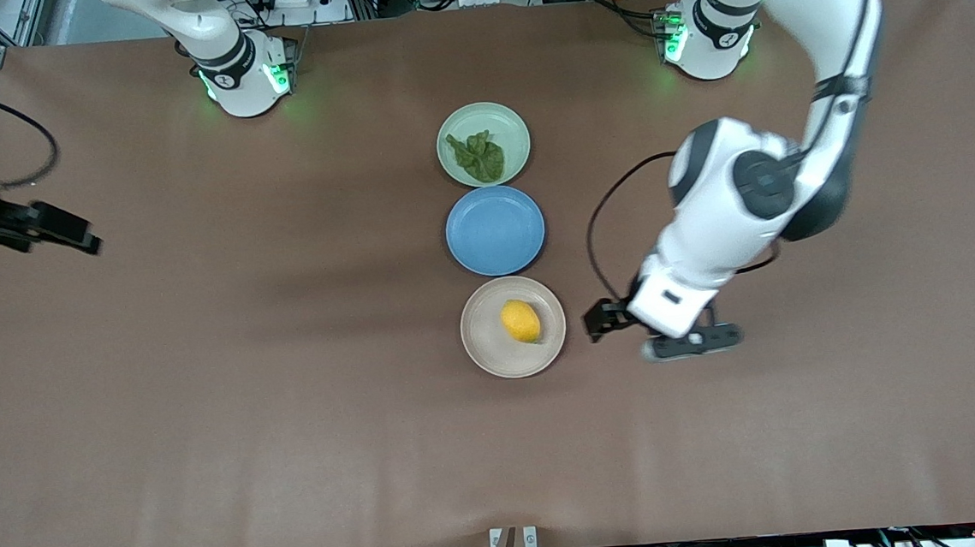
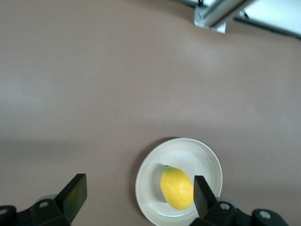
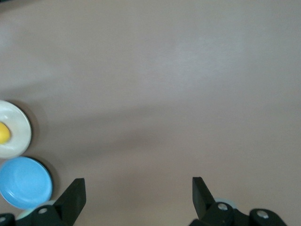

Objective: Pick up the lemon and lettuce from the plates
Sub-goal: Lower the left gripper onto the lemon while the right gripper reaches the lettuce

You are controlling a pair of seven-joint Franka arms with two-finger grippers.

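The yellow lemon (image 1: pixel 521 321) lies on the beige-cream plate (image 1: pixel 484 342), the plate nearest the front camera. The dark green lettuce (image 1: pixel 481 157) lies on the mint green plate (image 1: pixel 511 126), the plate farthest from it. My left gripper (image 1: pixel 690 342) hangs open and empty over bare table beside the beige plate, toward the left arm's end. In its wrist view the gripper (image 2: pixel 138 197) is wide open, with the lemon (image 2: pixel 176 188) and plate (image 2: pixel 197 155) below. My right gripper (image 1: pixel 77 236) is open and empty at the right arm's end of the table; its wrist view (image 3: pixel 138 197) shows bare table.
A blue plate (image 1: pixel 495 230) sits empty between the two other plates. It shows in the right wrist view (image 3: pixel 23 181) beside the beige plate (image 3: pixel 16 125) with the lemon (image 3: pixel 3 133). A metal bracket (image 1: pixel 513 539) sits at the table's front edge.
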